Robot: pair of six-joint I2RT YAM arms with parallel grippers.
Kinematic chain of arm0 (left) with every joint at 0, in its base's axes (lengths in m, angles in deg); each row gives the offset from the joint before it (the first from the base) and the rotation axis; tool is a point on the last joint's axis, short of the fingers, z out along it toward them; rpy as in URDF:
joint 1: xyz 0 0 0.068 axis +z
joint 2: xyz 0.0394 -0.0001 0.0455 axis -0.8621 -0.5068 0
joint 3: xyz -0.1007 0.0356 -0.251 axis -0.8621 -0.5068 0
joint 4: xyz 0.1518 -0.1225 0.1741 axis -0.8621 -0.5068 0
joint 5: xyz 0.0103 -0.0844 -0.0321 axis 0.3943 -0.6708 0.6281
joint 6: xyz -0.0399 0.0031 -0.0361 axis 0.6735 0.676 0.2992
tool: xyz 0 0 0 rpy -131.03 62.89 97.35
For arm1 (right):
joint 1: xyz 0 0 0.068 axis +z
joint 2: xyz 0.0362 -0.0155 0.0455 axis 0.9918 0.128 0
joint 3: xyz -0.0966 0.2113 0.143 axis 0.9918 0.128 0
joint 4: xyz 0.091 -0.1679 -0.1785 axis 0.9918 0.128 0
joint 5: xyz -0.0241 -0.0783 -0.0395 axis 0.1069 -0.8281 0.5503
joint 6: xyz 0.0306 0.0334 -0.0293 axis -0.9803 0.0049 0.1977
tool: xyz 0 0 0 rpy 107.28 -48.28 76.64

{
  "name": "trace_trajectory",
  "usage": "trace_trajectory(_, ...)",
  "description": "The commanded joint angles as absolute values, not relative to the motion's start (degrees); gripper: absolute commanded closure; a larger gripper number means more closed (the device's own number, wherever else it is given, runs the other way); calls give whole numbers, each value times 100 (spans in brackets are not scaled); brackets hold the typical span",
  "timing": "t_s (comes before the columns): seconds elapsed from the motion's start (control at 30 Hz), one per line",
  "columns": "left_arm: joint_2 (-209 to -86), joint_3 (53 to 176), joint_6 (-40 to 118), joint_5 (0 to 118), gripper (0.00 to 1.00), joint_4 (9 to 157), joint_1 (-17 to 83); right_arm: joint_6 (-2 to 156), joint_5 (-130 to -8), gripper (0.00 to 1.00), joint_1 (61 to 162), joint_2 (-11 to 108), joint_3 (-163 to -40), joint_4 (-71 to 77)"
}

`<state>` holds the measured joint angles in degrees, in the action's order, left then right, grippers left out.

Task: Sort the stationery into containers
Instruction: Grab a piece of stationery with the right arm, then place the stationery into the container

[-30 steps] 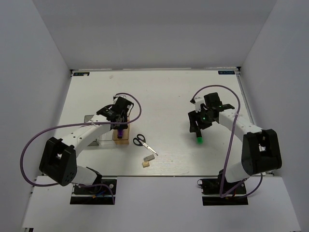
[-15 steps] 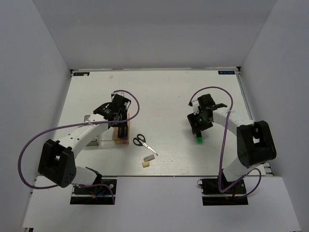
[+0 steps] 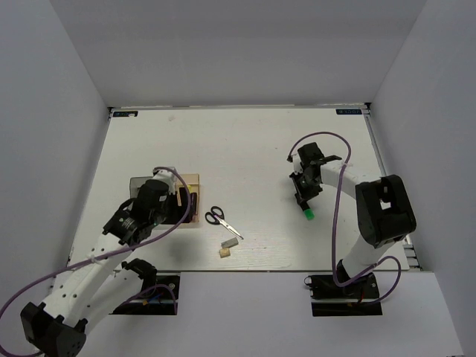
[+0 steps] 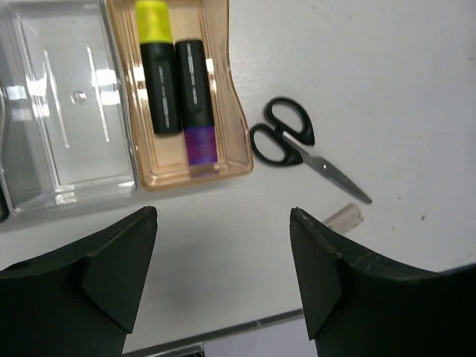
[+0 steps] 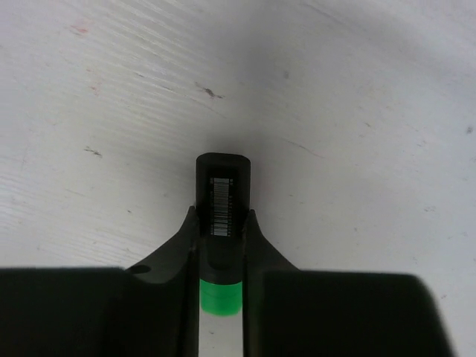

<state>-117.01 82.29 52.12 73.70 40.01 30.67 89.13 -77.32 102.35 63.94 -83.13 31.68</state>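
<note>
The short black highlighter with the green end (image 5: 222,182) was clamped between the fingers of the right end effector (image 5: 221,219), low over the right part of the white tabletop (image 3: 253,141), well apart from the trays. We saw the yellow-ended highlighter (image 4: 158,74) and the purple-ended highlighter (image 4: 196,97) lying side by side in the amber-tan rectangular tray (image 4: 236,141), with the small black-handled scissors (image 4: 286,141) near it. The left end effector (image 4: 223,253) hung above them, fingers apart.

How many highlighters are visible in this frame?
3. The yellow highlighter and purple highlighter lie side by side in the amber tray; the green highlighter sits gripped in the right end effector. None look hidden.
</note>
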Motion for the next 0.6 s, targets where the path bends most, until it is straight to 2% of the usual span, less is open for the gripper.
trace_trajectory(0.0,-11198,7909,5206,6793,18,3862,3037,8901,-7098,100,10400,6698,-8324,3393)
trace_trajectory(0.07,-10943,7821,5110,6748,18,3836,3046,9024,-6640,100,10496,6601,-8561,3534)
trace_trajectory(0.13,-10662,7724,4979,6546,18,3731,3037,9243,-5842,100,10768,6583,-9348,3910)
trace_trajectory(0.2,-10450,7698,4899,6537,18,3686,3046,9288,-5672,100,10883,6653,-9553,4069)
trace_trajectory(0.23,-10380,7689,4855,6546,18,3651,3037,9315,-5201,100,11023,6862,-10208,4244)
trace_trajectory(0.3,-10029,7602,4846,6563,18,3660,3037,9280,-4864,100,11304,7056,-10652,4464)
trace_trajectory(0.33,-9967,7532,4846,6572,18,3686,3028,9175,-4488,100,11384,7405,-11350,4570)
trace_trajectory(0.43,-9528,7391,4933,6537,18,3713,3037,8702,-3916,100,11753,7874,-12355,4380)
trace_trajectory(0.53,-9395,7311,5065,6344,29,3800,3028,7676,-3326,100,11999,8383,-13016,3975)
trace_trajectory(0.57,-9395,7320,5083,6274,39,3774,3037,7236,-3280,100,12096,8611,-13097,3251)
